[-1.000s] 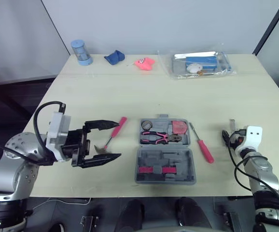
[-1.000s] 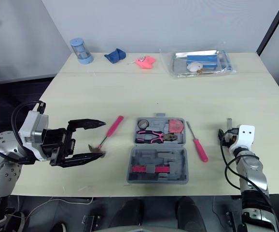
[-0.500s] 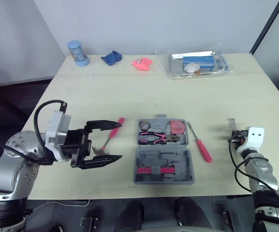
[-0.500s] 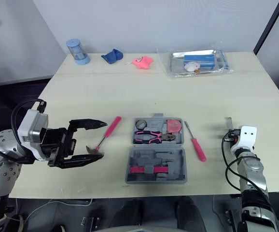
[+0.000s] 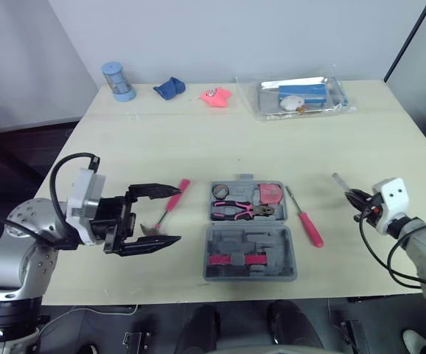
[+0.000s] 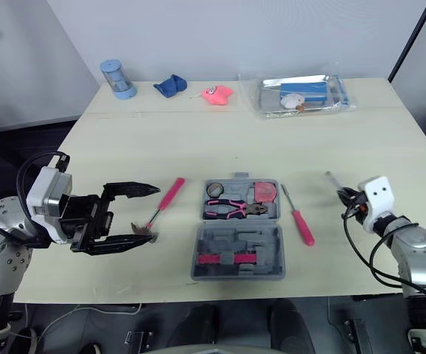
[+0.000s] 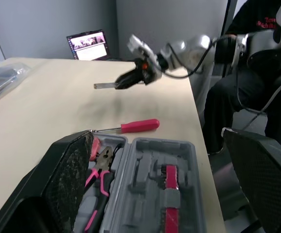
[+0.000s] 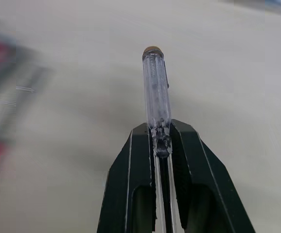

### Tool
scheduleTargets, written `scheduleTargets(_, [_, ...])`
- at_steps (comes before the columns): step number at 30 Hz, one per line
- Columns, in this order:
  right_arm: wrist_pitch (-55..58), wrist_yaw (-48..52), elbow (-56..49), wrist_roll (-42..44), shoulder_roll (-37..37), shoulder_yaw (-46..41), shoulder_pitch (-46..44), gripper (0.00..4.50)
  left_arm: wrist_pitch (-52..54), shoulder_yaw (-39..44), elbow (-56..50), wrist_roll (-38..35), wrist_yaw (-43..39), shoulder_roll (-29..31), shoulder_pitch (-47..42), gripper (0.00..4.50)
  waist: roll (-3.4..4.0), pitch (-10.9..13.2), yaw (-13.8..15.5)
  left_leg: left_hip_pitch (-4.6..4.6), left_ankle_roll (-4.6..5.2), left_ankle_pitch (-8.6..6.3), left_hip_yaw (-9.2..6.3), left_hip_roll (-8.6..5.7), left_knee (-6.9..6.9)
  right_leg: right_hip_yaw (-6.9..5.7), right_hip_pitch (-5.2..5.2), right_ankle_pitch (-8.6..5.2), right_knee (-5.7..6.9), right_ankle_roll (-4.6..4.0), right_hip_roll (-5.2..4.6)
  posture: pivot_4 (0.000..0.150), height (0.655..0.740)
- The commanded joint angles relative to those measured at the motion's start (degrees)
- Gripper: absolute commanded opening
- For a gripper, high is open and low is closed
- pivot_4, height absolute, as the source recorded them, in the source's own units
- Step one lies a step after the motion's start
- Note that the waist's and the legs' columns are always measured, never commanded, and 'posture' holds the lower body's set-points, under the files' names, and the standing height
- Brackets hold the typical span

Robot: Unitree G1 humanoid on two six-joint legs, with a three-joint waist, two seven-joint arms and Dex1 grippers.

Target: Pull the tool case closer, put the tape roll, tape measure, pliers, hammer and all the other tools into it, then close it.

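1. On the worktop [image 5: 272, 144], near the robot's edge, the tool case [image 5: 276, 240] lies open and flat. The pliers [image 5: 236, 211], tape roll [image 5: 222, 191] and tape measure [image 5: 273, 193] already sit in its far half. It looks close enough, so this reads as the loading stage.
2. Left of the case, the left gripper [image 5: 177, 214] has its jaws spread wide with the hammer [image 5: 167, 210] lying on the worktop well below them. They do not touch it. It would do best to wait while the other arm delivers.
3. Just beside the case's right wall lies the red screwdriver [image 5: 310, 227], right across the incoming path. The smart line goes over it, not through it.
4. Well to the right of the case, the right gripper [image 8: 161, 133] has its jaws clamped on a clear-handled tool [image 8: 156, 87]. The tool should travel level to a free spot in the case. It should come down low before the jaws part, because a slim round barrel will likely roll.
5. From the left wrist view, that tool is plainly held up off the worktop, which is hard to read from the head views. Past the worktop there are a laptop [image 7: 88, 45] and a seated person [image 7: 257, 73].
6. From the right wrist view, the hold is partway along the tool, with one part sticking out ahead and the rest running back between the fingers. That leaves one end free, so slow motion is wise.
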Motion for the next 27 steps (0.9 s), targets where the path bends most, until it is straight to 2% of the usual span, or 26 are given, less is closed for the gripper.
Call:
scheduleTargets(1, [7.41, 9.52, -11.88, 4.35, -4.52, 5.94, -2.72, 0.05, -2.05, -0.55, 1.68, 1.37, -2.59, 1.49, -0.94, 4.5, -0.01, 0.01, 0.03, 0.0, 0.0, 0.0, 0.01, 0.0, 0.0, 0.0, 0.0, 0.0, 0.0, 0.0, 0.0, 0.15, 0.74])
scheduleTargets(8, [14.36, 14.12, -18.61, 0.93, -4.91, 19.51, -11.86, 0.05, -5.47, -1.93, 5.7, 4.42, -5.58, 2.58, -1.82, 4.5, -0.06, 0.04, 0.26, -0.03, 0.0, 0.0, -0.05, 0.0, 0.01, -0.06, -0.01, 0.0, -0.03, 0.0, 0.0, 0.15, 0.74])
scheduleTargets(15, [22.69, 12.92, -20.14, -4.73, -0.66, 31.63, -21.98, 0.05, -11.09, -2.1, 6.86, 7.37, -8.3, 3.66, 1.09, 4.5, -0.07, 0.05, 0.2, -0.1, -0.01, 0.0, -0.08, 0.0, 0.02, -0.09, -0.07, 0.0, -0.03, 0.0, 0.0, 0.15, 0.74])
scheduleTargets(27, [32.75, 11.19, -20.03, -15.78, 4.15, 47.23, -30.68, 0.05, -16.82, -4.01, 11.18, 6.71, -8.7, 7.81, 3.09, 4.5, -0.08, 0.04, 0.16, -0.39, -0.01, 0.01, -0.12, 0.0, 0.09, -0.12, -0.47, 0.0, 0.12, -0.01, 0.0, 0.15, 0.74])
